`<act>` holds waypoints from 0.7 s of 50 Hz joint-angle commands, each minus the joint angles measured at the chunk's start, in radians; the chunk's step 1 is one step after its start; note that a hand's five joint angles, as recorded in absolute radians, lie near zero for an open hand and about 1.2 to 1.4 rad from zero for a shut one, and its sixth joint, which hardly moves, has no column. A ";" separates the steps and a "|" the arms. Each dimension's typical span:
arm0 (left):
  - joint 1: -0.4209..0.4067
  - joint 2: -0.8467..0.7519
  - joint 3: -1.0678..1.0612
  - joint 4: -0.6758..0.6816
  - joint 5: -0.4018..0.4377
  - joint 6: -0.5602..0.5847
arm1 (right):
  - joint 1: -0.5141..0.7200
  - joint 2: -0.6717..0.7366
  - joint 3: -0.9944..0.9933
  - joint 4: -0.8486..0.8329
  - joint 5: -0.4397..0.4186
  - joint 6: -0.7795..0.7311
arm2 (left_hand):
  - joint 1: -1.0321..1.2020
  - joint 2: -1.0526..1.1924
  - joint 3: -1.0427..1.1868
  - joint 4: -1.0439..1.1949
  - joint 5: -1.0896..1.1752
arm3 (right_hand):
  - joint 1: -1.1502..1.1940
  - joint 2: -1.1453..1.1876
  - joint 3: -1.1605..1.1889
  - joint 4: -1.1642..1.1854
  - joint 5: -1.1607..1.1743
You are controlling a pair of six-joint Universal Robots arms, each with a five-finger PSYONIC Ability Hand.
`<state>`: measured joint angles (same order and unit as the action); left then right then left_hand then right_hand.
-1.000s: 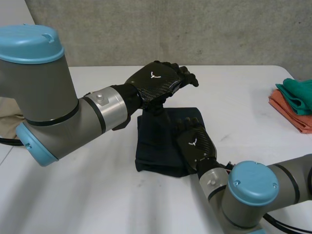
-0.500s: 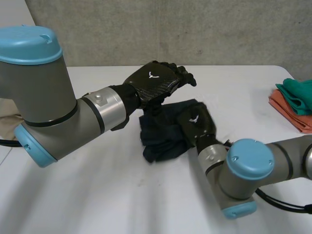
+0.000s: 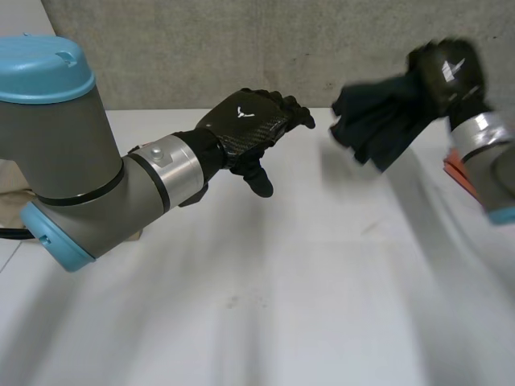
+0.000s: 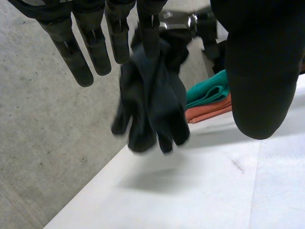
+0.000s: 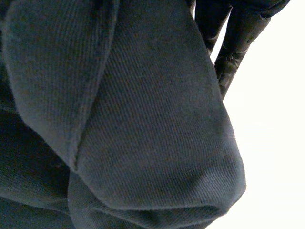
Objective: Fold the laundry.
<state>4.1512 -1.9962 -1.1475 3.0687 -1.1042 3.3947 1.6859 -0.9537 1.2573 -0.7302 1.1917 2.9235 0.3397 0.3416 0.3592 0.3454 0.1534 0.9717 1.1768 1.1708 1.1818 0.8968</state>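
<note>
Dark cloth (image 3: 376, 121) held in the air by the right robot hand (image 3: 449, 68).
The dark cloth is gripped in a bunch by the right robot hand and is hung clear of the worktop (image 3: 282, 281), above its far right part, with loose folds drooping down. The left robot hand (image 3: 245, 129) is held spread over the worktop's middle, palm down, its fingers (image 4: 97, 47) slightly curled and nothing grasped. A green cloth (image 4: 209, 90) is seen folded on an orange cloth (image 4: 209, 109) at the worktop's right edge.
</note>
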 commanded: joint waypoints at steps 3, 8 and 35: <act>-0.002 0.004 0.000 0.008 -0.002 0.003 | -0.224 0.062 -0.235 -0.054 -0.081 0.229 | 0.053 0.051 0.033 0.047 0.065 | 0.425 0.219 0.225 0.215 0.325; -0.002 0.011 -0.001 0.008 -0.003 0.003 | -0.327 0.159 -0.311 -0.112 -0.142 0.331 | 0.056 0.054 0.036 0.050 0.068 | 0.425 0.219 0.225 0.215 0.325; -0.009 0.027 -0.046 0.007 -0.068 0.011 | -0.641 0.506 -0.266 -0.365 -0.477 0.454 | 0.065 0.063 0.045 0.059 0.076 | 0.425 0.219 0.225 0.215 0.325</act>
<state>4.1417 -1.9758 -1.1940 3.0760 -1.1713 3.4056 1.0517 -0.4477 0.9816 -1.0739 0.7407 3.3815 0.3398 0.3434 0.3593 0.3463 0.1624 0.9717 1.1810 1.1708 1.1905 0.9495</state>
